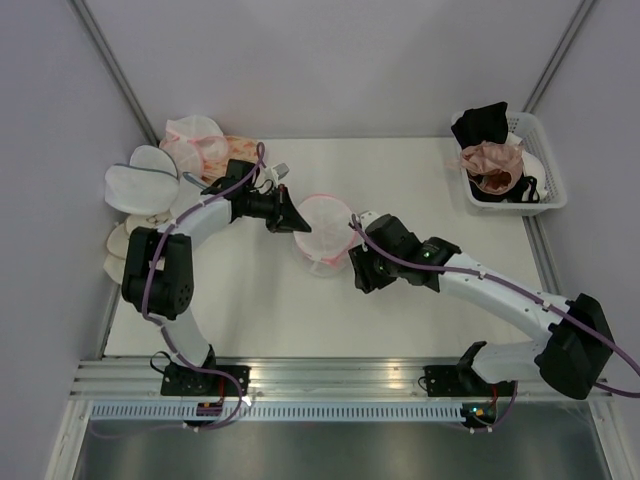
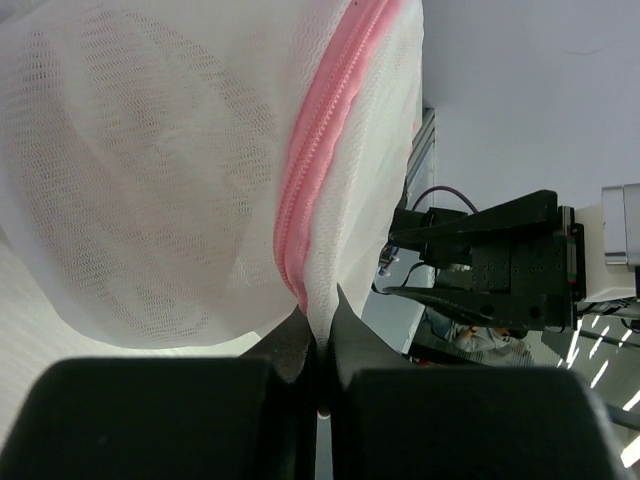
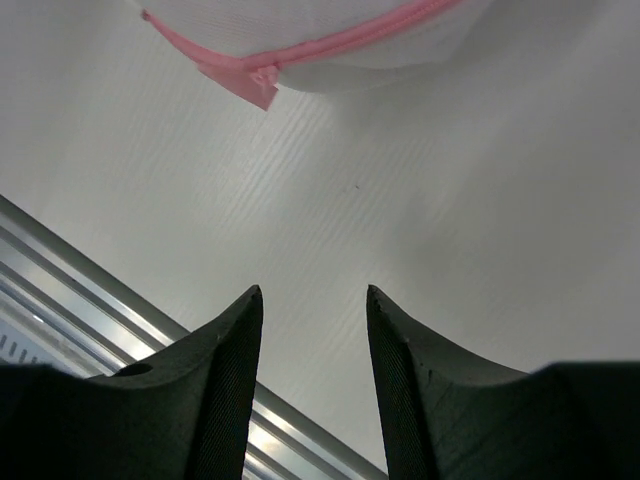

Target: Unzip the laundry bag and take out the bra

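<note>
At the middle of the table (image 1: 250, 310), the bag (image 1: 322, 238) sits between the two arms. Its zipper (image 2: 320, 170) is shut along the stretch that shows. The bra (image 2: 130, 160) is inside the bag, visible only as a rounded pale form through the mesh.

The left gripper (image 2: 320, 338) has its fingers pressed together on a thin fold of mesh just below the zipper's lower end. The right gripper (image 3: 313, 340) has its fingers apart and holds nothing. It points at the bag's near rim, with the pink tab (image 3: 252, 82) ahead of it and clear of both fingertips (whether this tab is the slider's pull or only a fabric end cannot be told).

Hazards, as judged from this pose:
1. The tab is small and sticks out from the bag's rim. A closing pinch could catch mesh with it, or mesh alone, and the zipper would then not run.
2. The left hold is a narrow pinch on slack fabric. A firm pull on the zipper could draw the fold out, and the whole bag would follow the right arm instead of opening.
3. Loose mesh beside the teeth could feed into the slider and jam it.
4. A pull off the zipper's curved line could twist the soft bag and stall the slider.
</note>
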Available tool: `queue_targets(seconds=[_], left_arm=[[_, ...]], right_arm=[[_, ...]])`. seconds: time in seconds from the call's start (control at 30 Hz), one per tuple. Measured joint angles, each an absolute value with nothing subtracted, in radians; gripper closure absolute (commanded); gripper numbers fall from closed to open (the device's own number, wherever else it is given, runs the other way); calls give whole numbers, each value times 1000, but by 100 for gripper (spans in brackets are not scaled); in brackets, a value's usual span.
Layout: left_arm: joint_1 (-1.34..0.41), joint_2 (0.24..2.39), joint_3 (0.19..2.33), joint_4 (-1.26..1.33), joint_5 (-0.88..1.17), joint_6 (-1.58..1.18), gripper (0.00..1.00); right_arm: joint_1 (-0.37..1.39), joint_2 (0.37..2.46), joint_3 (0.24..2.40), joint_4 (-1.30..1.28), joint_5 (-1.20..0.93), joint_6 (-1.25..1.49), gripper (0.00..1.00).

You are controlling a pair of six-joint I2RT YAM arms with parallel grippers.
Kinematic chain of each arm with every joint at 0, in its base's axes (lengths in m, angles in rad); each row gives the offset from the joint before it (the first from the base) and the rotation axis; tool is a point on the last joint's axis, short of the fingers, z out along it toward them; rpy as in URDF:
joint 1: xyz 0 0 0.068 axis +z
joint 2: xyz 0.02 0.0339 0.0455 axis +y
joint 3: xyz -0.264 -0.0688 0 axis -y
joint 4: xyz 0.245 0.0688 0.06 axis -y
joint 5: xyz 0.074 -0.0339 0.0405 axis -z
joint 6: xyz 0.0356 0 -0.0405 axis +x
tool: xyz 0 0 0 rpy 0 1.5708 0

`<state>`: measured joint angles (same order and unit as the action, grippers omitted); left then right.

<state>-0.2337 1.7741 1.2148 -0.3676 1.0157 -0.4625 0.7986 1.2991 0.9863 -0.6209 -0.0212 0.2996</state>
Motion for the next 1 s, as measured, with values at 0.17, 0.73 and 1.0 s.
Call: queue_targets(seconds=[0.17,0.73,1.0], left_arm=[[-233,1800,1217,-366,1024,-463,98],[-233,1822,1218,-366,1032,-463,98],[-233,1824,1218,-365,1034,-463,98]], right_arm=[[799,1257,880,-454,-67,318,51],[799,1438,836,-79,-33,347,68],[799,1431,836,-67,44,345,100]])
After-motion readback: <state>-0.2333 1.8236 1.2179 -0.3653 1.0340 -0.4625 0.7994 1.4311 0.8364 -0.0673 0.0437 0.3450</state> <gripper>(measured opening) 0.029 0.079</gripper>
